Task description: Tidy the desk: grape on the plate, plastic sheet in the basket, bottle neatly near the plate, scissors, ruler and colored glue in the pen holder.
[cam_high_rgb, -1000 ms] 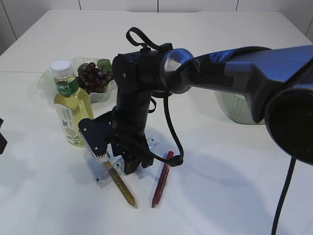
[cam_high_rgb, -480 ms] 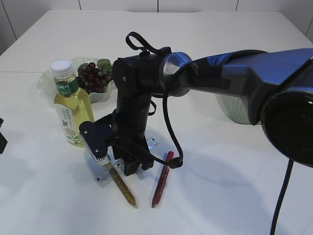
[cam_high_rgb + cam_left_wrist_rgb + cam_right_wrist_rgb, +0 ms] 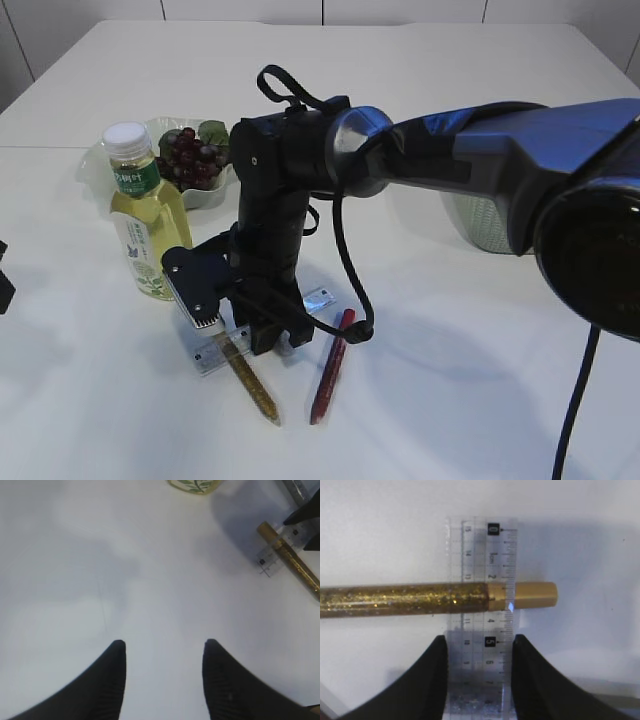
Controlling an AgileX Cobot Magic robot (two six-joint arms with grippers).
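My right gripper (image 3: 262, 335) (image 3: 479, 642) points down with its fingers closed on the two long edges of the clear ruler (image 3: 318, 298) (image 3: 482, 545). The ruler crosses the gold glitter glue pen (image 3: 255, 385) (image 3: 395, 599), whose cap end is seen through it. A red glue pen (image 3: 330, 365) lies just to the right. The white-capped bottle (image 3: 145, 225) stands upright next to the plate (image 3: 215, 195), which holds the grapes (image 3: 190, 155). My left gripper (image 3: 162, 647) is open and empty over bare table, left of the ruler (image 3: 272, 560). Scissors, plastic sheet and pen holder are out of view.
A pale green ribbed container (image 3: 490, 225) stands at the right, mostly hidden behind the right arm. The bottle's base (image 3: 195, 485) shows at the top edge of the left wrist view. The table's far edge runs along the back.
The right gripper has settled onto the ruler, and the ruler's near end has shifted slightly up and away from where it lay. The left arm has not moved.
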